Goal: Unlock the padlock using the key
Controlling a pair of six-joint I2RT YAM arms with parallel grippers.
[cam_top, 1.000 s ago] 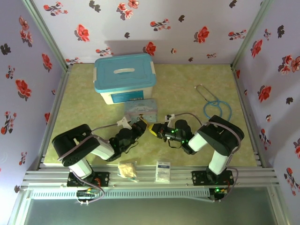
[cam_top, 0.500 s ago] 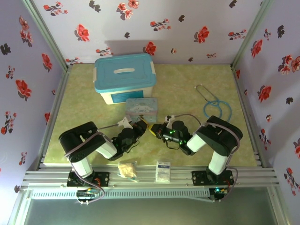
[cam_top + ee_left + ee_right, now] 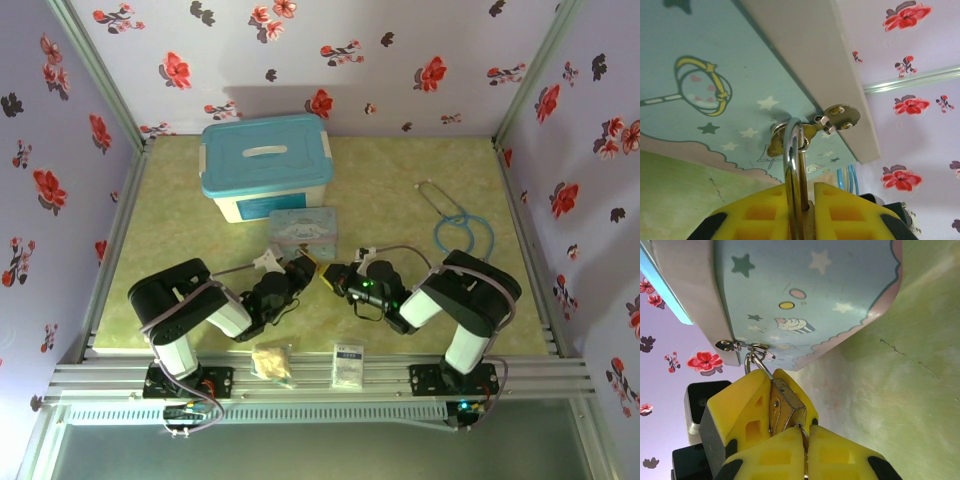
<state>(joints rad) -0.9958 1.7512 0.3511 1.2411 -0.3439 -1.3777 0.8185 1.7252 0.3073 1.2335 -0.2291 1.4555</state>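
Left hand (image 3: pixel 800 195) pinching padlock (image 3: pixel 783 407) by body, shackle (image 3: pixel 792 150) threaded through latch ring of pale-blue cartoon tin (image 3: pixel 815 295) standing on counter (image 3: pixel 900 405). Right hand (image 3: pixel 805 445) pressed together on key (image 3: pixel 803 436), key meeting padlock base

Enclosure walled on three sides: back wall (image 3: pixel 400 40), left wall (image 3: pixel 45 140), right wall (image 3: pixel 595 130), all pale lilac paper printed with red and dark flowers. Aluminium posts (image 3: pixel 100 75) stand in the far corners. Table (image 3: pixel 390 175) is mottled yellow-green and stretches beyond the right gripper (image 3: pixel 335 277). Aluminium rail (image 3: pixel 320 378) lies on the near side of that gripper. Light is even, with a soft shadow on the back wall.
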